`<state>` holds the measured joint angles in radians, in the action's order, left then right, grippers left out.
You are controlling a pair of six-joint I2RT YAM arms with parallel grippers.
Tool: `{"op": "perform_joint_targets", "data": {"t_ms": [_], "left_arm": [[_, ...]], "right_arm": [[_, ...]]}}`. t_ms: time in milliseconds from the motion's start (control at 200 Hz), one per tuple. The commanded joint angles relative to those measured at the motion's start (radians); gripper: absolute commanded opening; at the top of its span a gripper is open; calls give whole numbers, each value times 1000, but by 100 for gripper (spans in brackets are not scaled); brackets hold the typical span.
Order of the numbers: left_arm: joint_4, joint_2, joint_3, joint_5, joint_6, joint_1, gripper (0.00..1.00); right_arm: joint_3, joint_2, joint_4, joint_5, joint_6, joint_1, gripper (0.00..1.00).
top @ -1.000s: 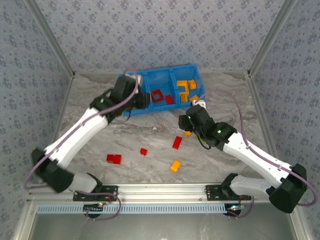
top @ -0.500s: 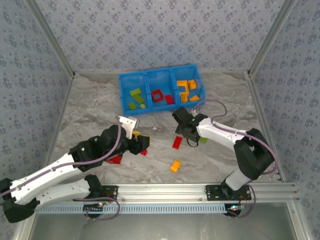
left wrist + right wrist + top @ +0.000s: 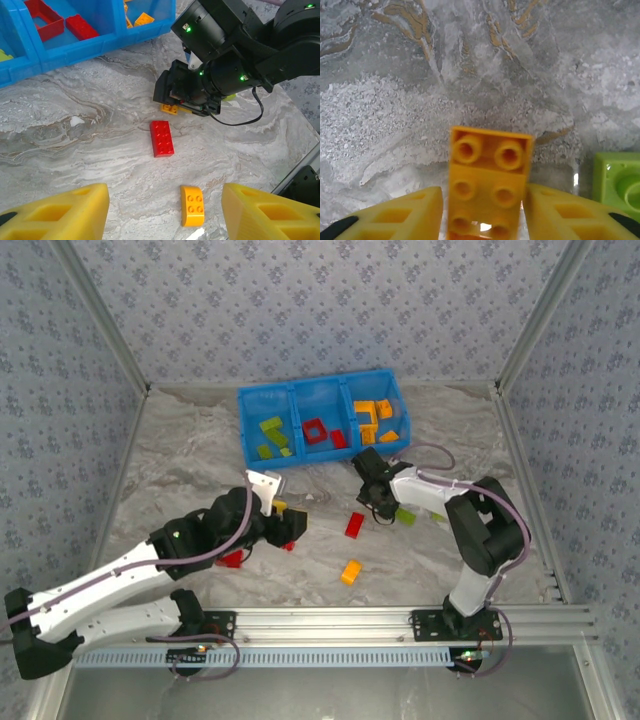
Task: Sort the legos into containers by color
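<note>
The blue container [image 3: 250, 430] at the back holds lime green, red and orange legos, one color per compartment. My right gripper [image 3: 375, 504] is down on the table in front of it, closing on an orange brick [image 3: 489, 185] that still rests on the marble. A lime green brick [image 3: 617, 182] lies just to its right. My left gripper [image 3: 165, 199] hovers open over the table. Ahead of its fingers lie a small orange brick [image 3: 192, 206] and, further on, a long red brick [image 3: 162, 138].
Red bricks [image 3: 232, 558] lie partly under the left arm, with a small red one [image 3: 288, 543] beside them. The two grippers are close together, with the right gripper [image 3: 187, 97] in the left wrist view. The aluminium rail [image 3: 320, 620] runs along the near edge.
The left arm swung back from the bin to the near table with its jaws wider. The right gripper moved down onto the orange brick and is closing on it.
</note>
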<state>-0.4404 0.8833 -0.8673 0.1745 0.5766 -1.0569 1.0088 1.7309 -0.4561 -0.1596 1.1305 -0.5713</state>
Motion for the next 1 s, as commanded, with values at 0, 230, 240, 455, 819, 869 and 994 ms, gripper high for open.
{"op": "perform_joint_targets", "data": {"t_ms": [0, 230, 240, 455, 819, 869, 994], "left_arm": [[40, 14, -51, -17, -15, -12, 62], [69, 120, -135, -9, -18, -15, 61], [70, 127, -142, -5, -18, -15, 62], [113, 282, -278, 58, -14, -8, 61], [175, 458, -421, 136, 55, 27, 61], [183, 474, -426, 128, 57, 36, 61], [175, 502, -438, 110, 65, 45, 61]], "right_arm": [[2, 9, 10, 7, 1, 7, 34], [57, -106, -94, -105, -111, 30, 24], [63, -114, -99, -109, -122, 34, 24], [411, -21, -256, -153, -470, 132, 23], [886, 386, -350, -237, -750, 221, 23], [930, 428, -351, -235, -768, 226, 23], [1024, 532, -390, -233, -770, 230, 24]]}}
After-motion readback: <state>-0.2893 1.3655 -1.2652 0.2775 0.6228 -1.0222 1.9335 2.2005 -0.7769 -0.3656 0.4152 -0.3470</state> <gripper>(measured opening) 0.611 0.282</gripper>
